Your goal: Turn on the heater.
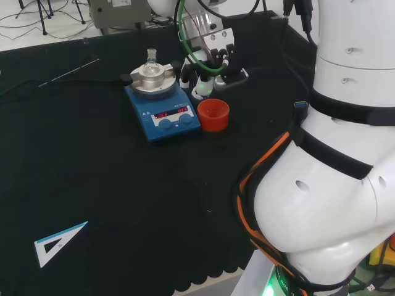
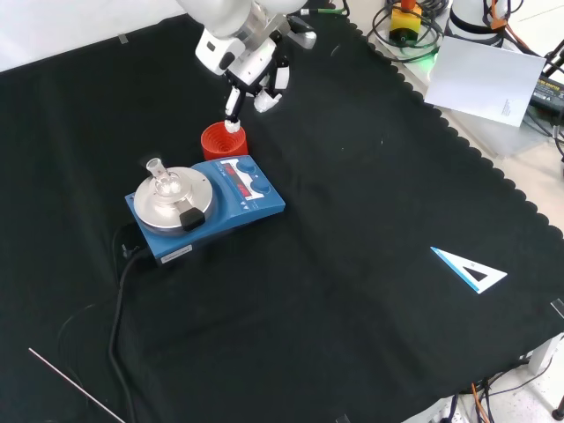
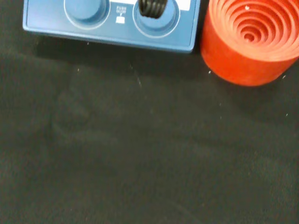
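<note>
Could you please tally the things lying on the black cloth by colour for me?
Blue: 1, the heater, with a clear glass flask on its plate
Red: 1, the ribbed ring stand
White and blue: 1, the set square
Thin rod: 1, the rod
Black: 1, the power cable
Total: 5, or 6 counting the flask

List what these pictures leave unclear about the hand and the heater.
- Front view: the hand hangs above the red ribbed stand; its height above the heater cannot be judged.
- Wrist view: the picture's edge cuts the heater's panel; a black fingertip covers one knob.
- Head view: the display is too small.
</note>
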You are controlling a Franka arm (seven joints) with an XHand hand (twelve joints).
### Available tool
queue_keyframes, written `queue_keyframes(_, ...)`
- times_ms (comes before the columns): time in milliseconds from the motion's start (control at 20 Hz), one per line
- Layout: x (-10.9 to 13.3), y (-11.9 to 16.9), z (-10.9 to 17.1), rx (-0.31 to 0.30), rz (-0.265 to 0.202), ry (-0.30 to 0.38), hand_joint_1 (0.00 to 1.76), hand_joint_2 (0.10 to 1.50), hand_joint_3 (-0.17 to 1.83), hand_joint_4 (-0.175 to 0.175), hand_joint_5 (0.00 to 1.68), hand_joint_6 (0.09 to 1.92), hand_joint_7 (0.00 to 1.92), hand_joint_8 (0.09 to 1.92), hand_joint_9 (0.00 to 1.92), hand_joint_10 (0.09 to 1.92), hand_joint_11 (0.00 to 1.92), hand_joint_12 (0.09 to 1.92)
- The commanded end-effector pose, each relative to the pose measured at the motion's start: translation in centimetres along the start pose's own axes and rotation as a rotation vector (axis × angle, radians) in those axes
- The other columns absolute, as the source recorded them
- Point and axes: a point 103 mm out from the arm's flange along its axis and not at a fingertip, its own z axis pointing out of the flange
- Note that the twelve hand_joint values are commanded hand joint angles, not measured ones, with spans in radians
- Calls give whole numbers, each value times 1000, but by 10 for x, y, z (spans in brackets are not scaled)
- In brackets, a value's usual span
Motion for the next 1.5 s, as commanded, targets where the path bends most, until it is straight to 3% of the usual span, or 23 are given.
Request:
queue_keyframes(50, 7, 2, 8, 52, -26, -8, 1319, 892, 760, -42, 358, 431, 1821, 1757, 1920, 1690, 1920, 1739)
queue_keyframes(650, 33, 14, 25, 139, -70, -39, 1333, 882, 783, -23, 264, 390, 1823, 1761, 1920, 1700, 1920, 1724)
queue_keyframes(1500, 47, 22, 40, 183, -86, -44, 1351, 859, 823, -21, 273, 345, 1824, 1761, 1920, 1695, 1920, 1710)
